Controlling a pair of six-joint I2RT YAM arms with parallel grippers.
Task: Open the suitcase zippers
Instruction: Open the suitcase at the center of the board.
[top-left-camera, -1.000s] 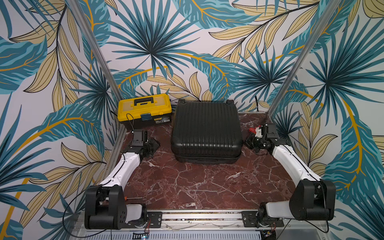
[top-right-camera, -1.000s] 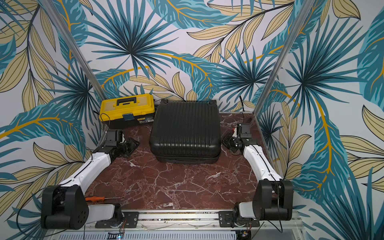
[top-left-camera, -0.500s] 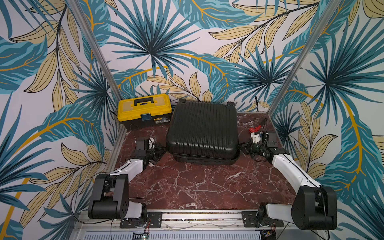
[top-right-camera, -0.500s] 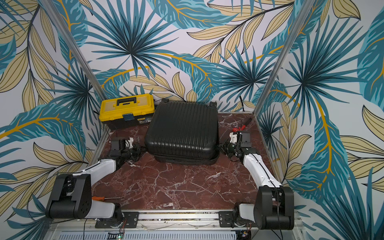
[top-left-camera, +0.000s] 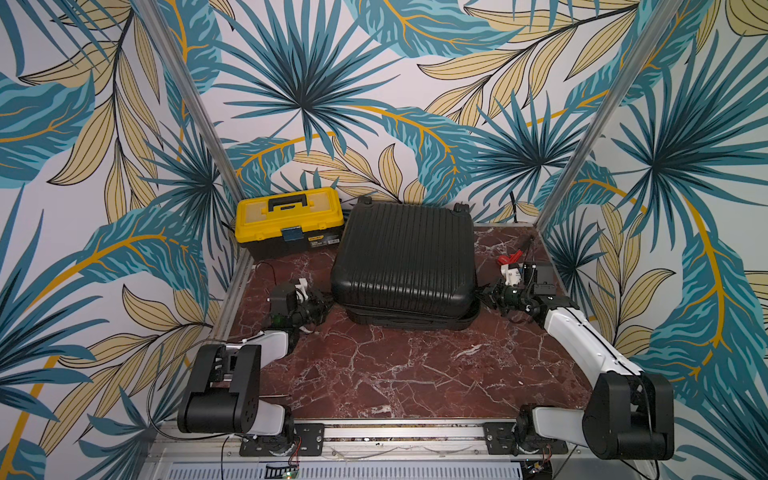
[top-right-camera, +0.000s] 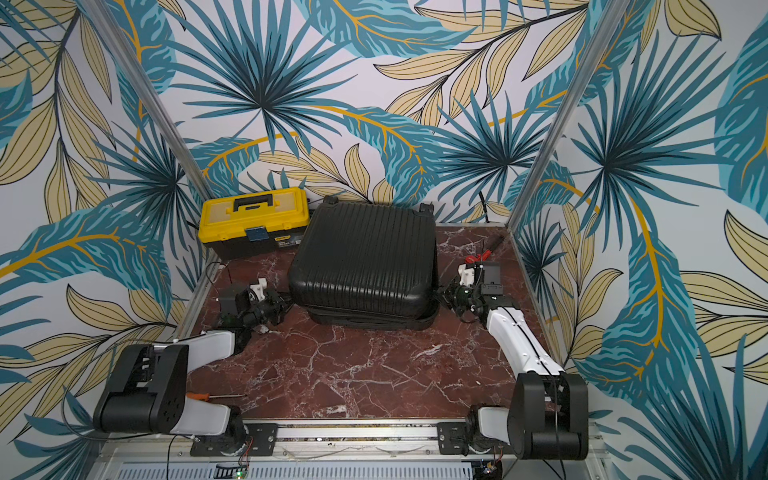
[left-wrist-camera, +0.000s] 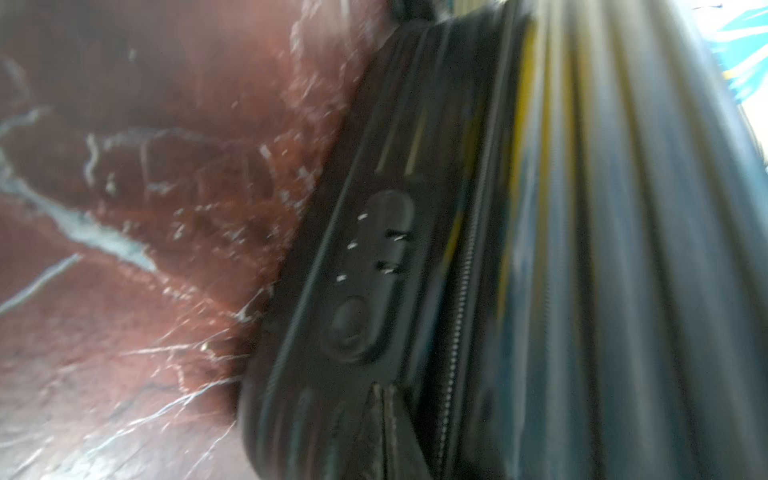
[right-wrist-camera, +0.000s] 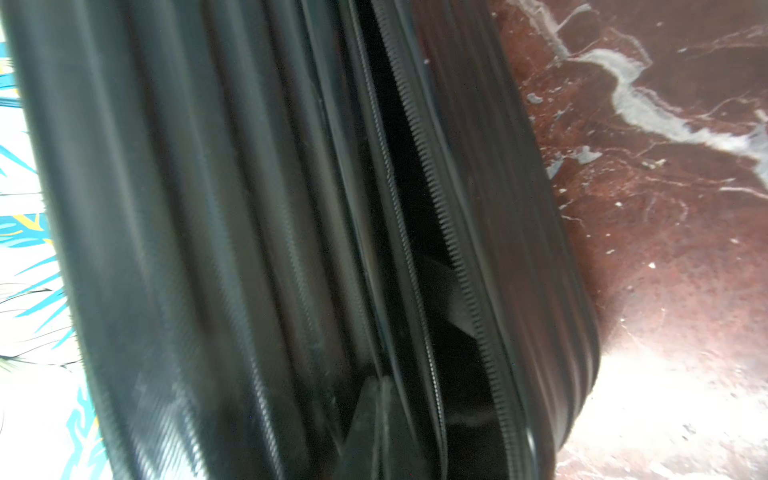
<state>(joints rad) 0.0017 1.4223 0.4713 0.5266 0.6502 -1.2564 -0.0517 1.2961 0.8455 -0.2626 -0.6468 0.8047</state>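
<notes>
Both of my grippers are down at table height, one on each side of the suitcase (top-left-camera: 405, 257). The case lies flat on the red marble table (top-left-camera: 395, 374), ribbed shell up. Its wheels (top-left-camera: 365, 200) point toward the back wall, and a yellow toolbox (top-left-camera: 291, 220) stands just beside its back left corner. In both top views the upper shell sits skewed over the lower one, which shows as a dark lip along the near edge.

My left gripper (top-left-camera: 327, 301) is at the left side of the case near the front corner, jaws pressed tight together. My left wrist camera is blurred, but the two fingertips (left-wrist-camera: 376, 401) meet right against the side wall, between the zipper (left-wrist-camera: 461, 291) teeth and the combination lock (left-wrist-camera: 374, 270). Whether a pull is pinched between them I cannot tell.

My right gripper (top-left-camera: 484, 297) is at the right side near the front corner, jaws closed just as tight. From its wrist camera the tips touch the seam, and here the zipper's (right-wrist-camera: 440, 216) two rows of teeth stand apart with a dark gap between them — parted along this side. I cannot make out a pull in this grip either.

A small red tool (top-left-camera: 513, 257) lies on the table beyond my right wrist, toward the back wall.
</notes>
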